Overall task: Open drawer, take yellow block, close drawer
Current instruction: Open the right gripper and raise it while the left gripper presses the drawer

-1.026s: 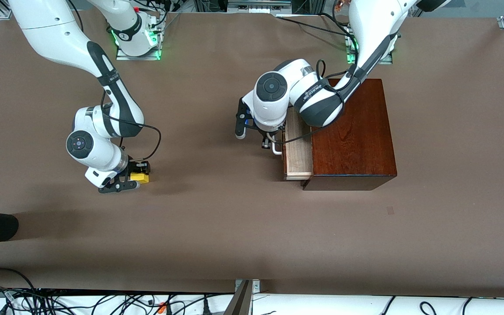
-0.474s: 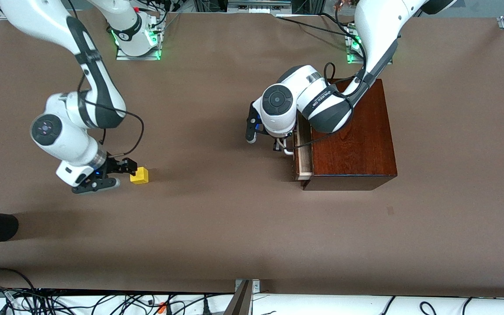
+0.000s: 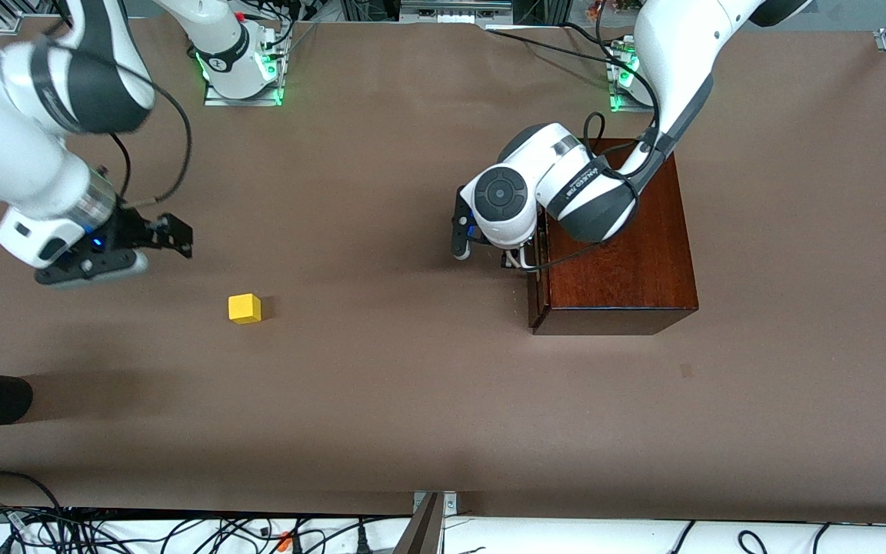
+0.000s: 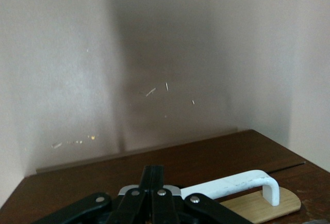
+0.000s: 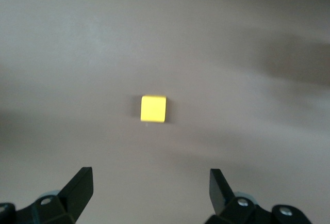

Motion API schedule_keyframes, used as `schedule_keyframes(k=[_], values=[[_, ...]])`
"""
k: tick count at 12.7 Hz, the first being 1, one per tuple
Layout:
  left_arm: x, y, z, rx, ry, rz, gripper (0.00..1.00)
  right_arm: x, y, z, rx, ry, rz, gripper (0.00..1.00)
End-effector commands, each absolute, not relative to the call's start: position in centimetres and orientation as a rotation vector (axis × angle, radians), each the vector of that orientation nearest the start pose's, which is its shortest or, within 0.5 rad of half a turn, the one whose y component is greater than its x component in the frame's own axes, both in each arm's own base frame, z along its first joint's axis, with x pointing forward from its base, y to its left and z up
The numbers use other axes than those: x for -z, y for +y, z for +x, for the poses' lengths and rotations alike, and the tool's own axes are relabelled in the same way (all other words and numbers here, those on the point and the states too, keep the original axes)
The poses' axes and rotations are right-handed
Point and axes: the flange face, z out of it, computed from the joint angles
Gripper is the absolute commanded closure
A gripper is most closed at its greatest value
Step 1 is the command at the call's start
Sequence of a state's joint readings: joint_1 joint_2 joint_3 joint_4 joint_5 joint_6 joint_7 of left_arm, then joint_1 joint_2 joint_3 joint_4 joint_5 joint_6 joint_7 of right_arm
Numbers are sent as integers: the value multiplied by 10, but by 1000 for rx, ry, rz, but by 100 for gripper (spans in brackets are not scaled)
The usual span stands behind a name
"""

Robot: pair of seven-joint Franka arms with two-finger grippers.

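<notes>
The drawer [image 3: 533, 277] is pushed flush into the box, the left gripper [image 3: 516, 258] with jaws shut at its handle [image 4: 234, 185]. The yellow block [image 3: 244, 308] lies on the counter [image 3: 381, 385], at five o'clock below the empty, wide-open right gripper [image 3: 131, 246]. A snagged handle could be dragged outward on withdrawal.

Two white arms with dark joint bands and black grippers

Each arm has glossy white rounded shells, dark grey bands at the joints and a round dark cap on the wrist; thin black cables loop along the forearms, and green lights glow at both bases. The right gripper [image 3: 152, 238] and left gripper [image 3: 481, 248] are black, with silver screws on the finger links [image 4: 191, 200].
</notes>
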State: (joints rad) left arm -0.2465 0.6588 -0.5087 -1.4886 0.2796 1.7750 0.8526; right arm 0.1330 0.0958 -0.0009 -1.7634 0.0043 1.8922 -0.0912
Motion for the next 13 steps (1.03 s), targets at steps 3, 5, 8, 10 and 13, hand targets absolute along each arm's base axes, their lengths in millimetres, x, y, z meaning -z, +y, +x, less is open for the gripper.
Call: schedule_keyframes(k=[3,5,8,10,13], values=[[-300,-377,552,-516,2315,-2116,96,-570,76,578,-55,-358,-3102,0],[-302,-375,554,-511,2304,-2132,95,-577,72,576,-39,-349,-3104,0],[-341,-400,537,-433,2068,-2337,0,-594,70,579,10,-369,-3116,0],[-394,-412,529,-330,1858,-2508,0,-600,69,579,22,-369,-3124,0],[-476,-375,552,-258,1646,-2698,0,-607,68,581,46,-347,-3124,0]])
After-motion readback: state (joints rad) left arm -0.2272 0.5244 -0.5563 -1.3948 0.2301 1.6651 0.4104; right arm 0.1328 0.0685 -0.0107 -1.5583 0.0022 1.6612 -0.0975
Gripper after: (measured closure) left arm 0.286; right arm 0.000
